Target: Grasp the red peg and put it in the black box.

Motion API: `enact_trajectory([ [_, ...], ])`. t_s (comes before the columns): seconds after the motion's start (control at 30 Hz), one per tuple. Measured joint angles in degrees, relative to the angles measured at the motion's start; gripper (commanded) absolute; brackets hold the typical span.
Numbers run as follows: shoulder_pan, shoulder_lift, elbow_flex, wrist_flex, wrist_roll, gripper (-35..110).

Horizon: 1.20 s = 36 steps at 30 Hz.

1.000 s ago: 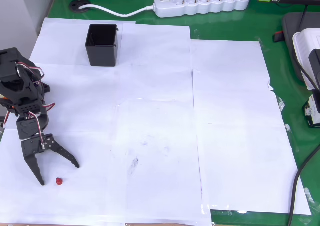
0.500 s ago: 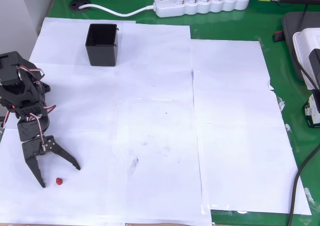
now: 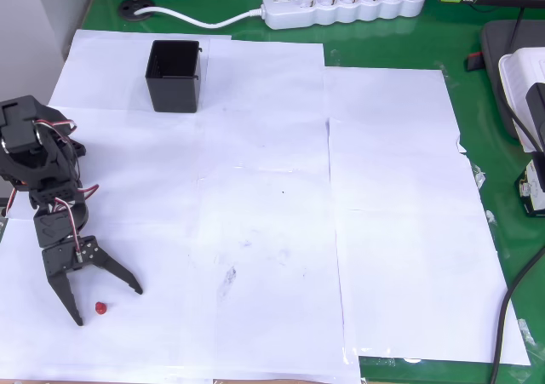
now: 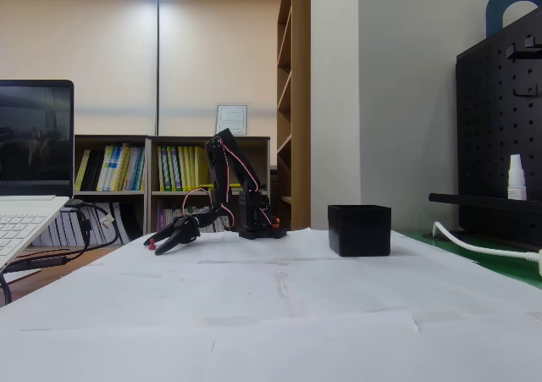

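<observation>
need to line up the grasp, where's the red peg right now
Overhead view: red peg lies on the white paper at lower left, between the open gripper fingers.

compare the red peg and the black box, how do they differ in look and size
The red peg is a tiny rounded red bead; the black box is a far larger square container with upright walls. The peg lies between the open fingers of the gripper; the box stands apart, well up the picture. Both rest on white paper.
</observation>
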Motion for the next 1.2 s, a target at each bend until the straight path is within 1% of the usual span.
enact_trajectory([
  [0.33, -0.53, -0.53, -3.6, -1.05, 0.88, 43],
  [0.9, -5.8, -0.7, -0.44, 1.67, 2.81, 43],
  [1.2, -6.33, 0.0, -1.85, -0.35, 2.9, 43],
])
